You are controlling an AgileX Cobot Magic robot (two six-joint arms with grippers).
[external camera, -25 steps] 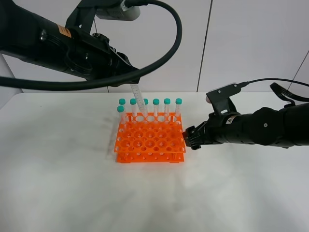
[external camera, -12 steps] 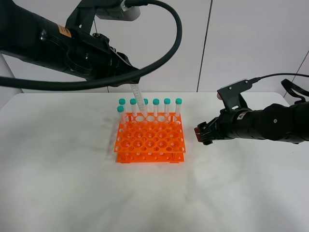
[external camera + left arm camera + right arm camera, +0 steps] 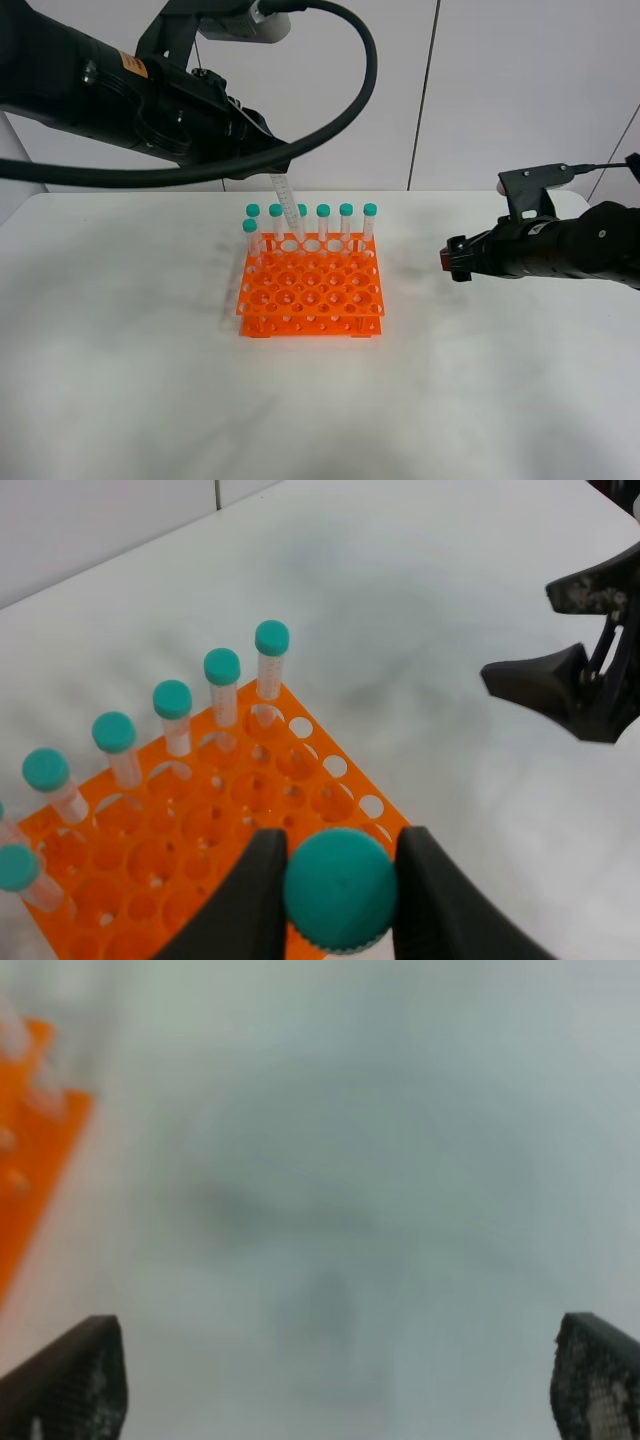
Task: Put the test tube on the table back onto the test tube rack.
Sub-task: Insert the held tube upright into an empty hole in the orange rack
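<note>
Two black arms reach over the white bench [image 3: 150, 400] from opposite sides. The left arm comes in high from the far left and slopes down toward the back of the orange test tube rack [image 3: 310, 290]. Its left tool [image 3: 335, 885] is clamped on the test tube [image 3: 340, 888]: two black fingers [image 3: 250, 895] press against either side of the teal-green screw cap. The right arm lies low and nearly level on the right, well apart from the rack. Its right tool [image 3: 455, 260] points toward the rack, and in the right wrist view its jaws stand wide apart, with only blurred bench surface between them.

The held tube is slim and clear, with faint graduation marks down its side. It hangs tilted rather than upright, cap end uppermost in the left tool. Its lower end hangs in the air above the rack, not inside a hole. Seven other teal-capped tubes [image 3: 323, 225] stand upright in the rack, six along the back row and one just in front at the left end.
</note>
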